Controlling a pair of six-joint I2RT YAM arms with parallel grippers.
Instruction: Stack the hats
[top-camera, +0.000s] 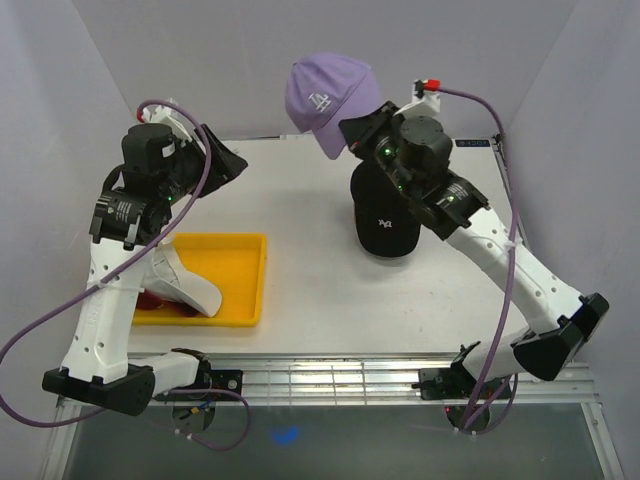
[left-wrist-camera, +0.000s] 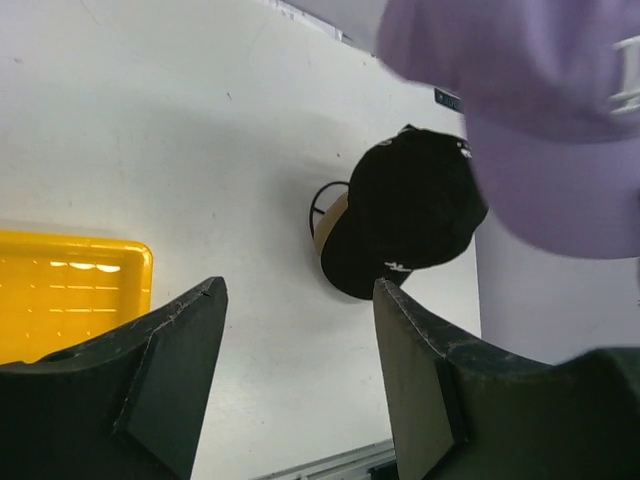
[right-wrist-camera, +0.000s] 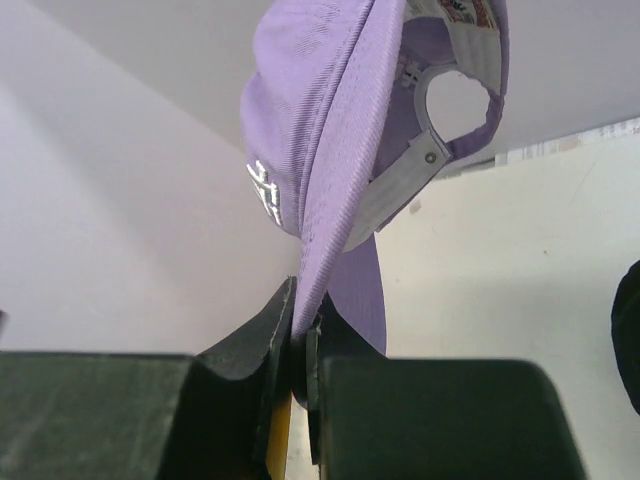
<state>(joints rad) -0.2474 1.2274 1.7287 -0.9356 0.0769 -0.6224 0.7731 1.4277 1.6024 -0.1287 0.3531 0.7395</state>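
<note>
Lavender cap (top-camera: 325, 95) held up just behind the black cap (top-camera: 385, 225), apparently the next one for the stack.

On the white table (top-camera: 300, 200) the yellow tray (top-camera: 252, 290) sits near-left. Centre-right, the black cap rests on a tan cap (left-wrist-camera: 330, 225) over a wire stand (left-wrist-camera: 316, 205). The right gripper (right-wrist-camera: 303, 340) is clenched on the lavender cap's brim, which leaves the crown free, likely so it can drop over the pile. The left gripper (left-wrist-camera: 300, 288) hovers released and empty, its jaws spread, well clear of the stack.

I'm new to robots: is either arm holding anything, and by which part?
The right gripper pinches the purple cap by its brim, holding it up in the air. The left gripper is open and empty.
</note>
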